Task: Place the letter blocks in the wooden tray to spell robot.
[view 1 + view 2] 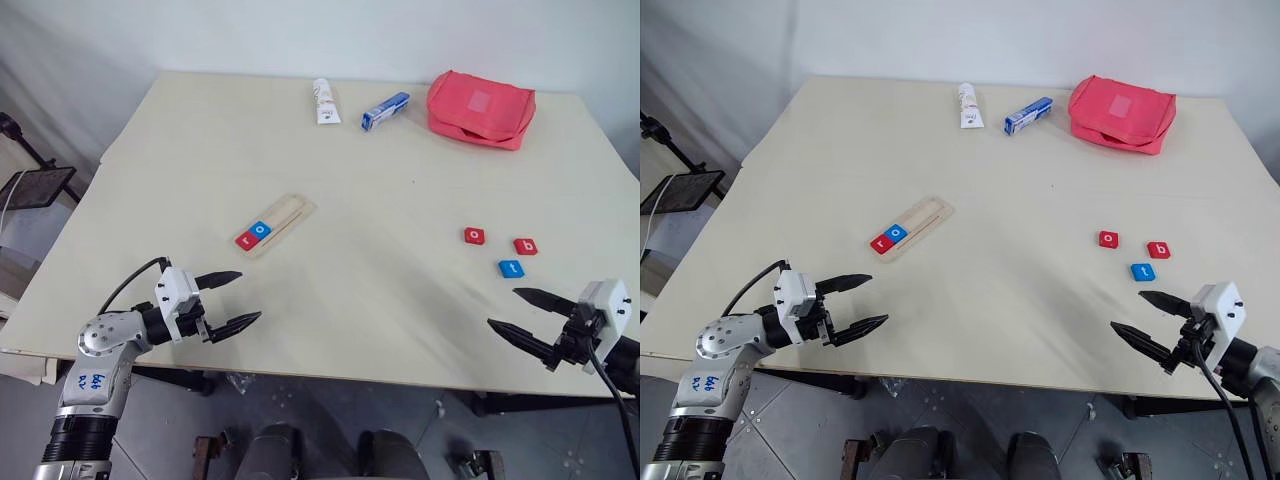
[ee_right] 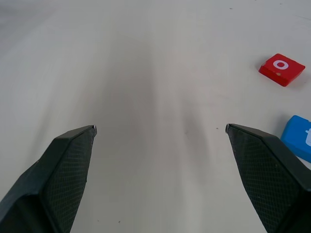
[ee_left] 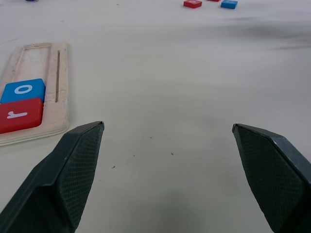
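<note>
A big pale surface [image 1: 350, 150] holds all the things. Near the middle left of the head view lies the wooden tray [image 1: 275, 225], set at a slant. Two letter blocks sit in its lower left end, touching each other: a red r block [image 1: 245, 240] at the very end and a blue o block [image 1: 262, 230] next to it. The rest of the tray is bare.

Three more blocks lie loose on the surface at the middle right, well apart from the tray. There is a red o block [image 1: 474, 236], a red b block [image 1: 526, 246] just beside it, and a blue t block [image 1: 511, 268] a little below and between them. They sit close but do not touch.

At the top of the frame lie a white tube [image 1: 326, 101], a blue-and-white box [image 1: 385, 111] and a pink pouch [image 1: 480, 108], side by side.

The left gripper [image 1: 230, 301] is at the lower left, over the near edge of the surface, below the tray. Its jaws are spread wide and hold nothing. The right gripper [image 1: 518, 311] is at the lower right, just below the blue t block. Its jaws are spread wide too and hold nothing.
</note>
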`<control>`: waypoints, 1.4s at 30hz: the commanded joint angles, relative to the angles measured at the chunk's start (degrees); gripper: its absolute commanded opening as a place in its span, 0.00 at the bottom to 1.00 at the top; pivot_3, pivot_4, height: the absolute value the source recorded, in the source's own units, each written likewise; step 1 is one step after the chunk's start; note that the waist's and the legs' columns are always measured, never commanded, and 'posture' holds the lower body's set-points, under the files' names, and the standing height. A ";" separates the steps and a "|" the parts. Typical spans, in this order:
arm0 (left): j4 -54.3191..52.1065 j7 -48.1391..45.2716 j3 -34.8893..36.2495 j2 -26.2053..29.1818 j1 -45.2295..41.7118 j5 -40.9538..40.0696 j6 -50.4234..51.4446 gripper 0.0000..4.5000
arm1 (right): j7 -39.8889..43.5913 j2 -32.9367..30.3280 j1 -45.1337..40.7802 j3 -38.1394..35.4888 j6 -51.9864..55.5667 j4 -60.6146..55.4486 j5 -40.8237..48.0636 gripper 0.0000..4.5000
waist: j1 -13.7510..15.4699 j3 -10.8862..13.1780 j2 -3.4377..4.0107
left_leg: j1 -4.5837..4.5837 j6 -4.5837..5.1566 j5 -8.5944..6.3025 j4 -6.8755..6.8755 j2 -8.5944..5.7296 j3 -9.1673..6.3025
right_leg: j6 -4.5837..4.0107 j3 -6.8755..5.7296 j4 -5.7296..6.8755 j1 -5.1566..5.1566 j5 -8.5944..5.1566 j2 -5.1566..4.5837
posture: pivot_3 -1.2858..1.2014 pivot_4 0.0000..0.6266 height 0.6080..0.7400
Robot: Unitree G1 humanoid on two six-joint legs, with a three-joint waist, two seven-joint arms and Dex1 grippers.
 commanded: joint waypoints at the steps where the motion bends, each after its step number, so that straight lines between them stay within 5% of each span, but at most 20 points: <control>1: -1.33 1.51 0.58 -0.49 -0.25 -0.46 0.26 1.00 | -0.49 0.49 -0.15 -0.79 0.27 -1.78 0.76 0.99 | 0.00 0.00 0.00 | 0.00 0.00 0.00 0.00 0.00 0.00 | 0.00 0.00 0.00 0.00 0.00 0.00 | 0.52 0.24 1.00; 18: -7.77 10.55 4.72 3.07 3.20 2.09 5.50 1.00 | 0.69 -0.07 -6.63 1.67 0.97 1.08 -0.20 0.99 | -0.08 0.00 0.00 | 0.00 0.00 0.00 0.00 0.02 0.00 | 0.00 0.04 -0.01 0.00 0.00 0.00 | 0.52 0.24 1.00; 25: -6.38 18.33 0.97 2.34 -9.85 7.36 10.36 1.00 | 2.37 -0.51 -12.17 4.69 0.08 3.92 -1.66 0.99 | 0.17 0.02 -0.04 | -0.04 0.03 0.02 0.06 -0.10 -0.11 | 0.01 -0.03 0.04 0.01 0.01 -0.04 | 0.52 0.24 1.00; 30: -6.44 21.92 -3.11 2.92 -16.63 9.79 23.44 1.00 | 2.66 0.13 -13.90 5.62 0.05 4.63 -2.09 0.99 | -0.14 0.03 -0.05 | -0.04 0.02 0.01 -0.10 -0.09 -0.05 | 0.02 -0.36 0.15 -0.15 0.01 0.01 | 0.52 0.24 1.00; 42: 2.04 21.43 -13.23 2.81 -33.39 14.84 42.10 1.00 | 3.33 0.50 -12.33 5.83 -0.25 4.77 -1.93 0.99 | 0.13 0.08 -0.14 | -0.13 0.03 0.01 -0.01 -0.10 -0.09 | 0.02 -0.41 0.19 -0.19 0.01 0.02 | 0.52 0.24 1.00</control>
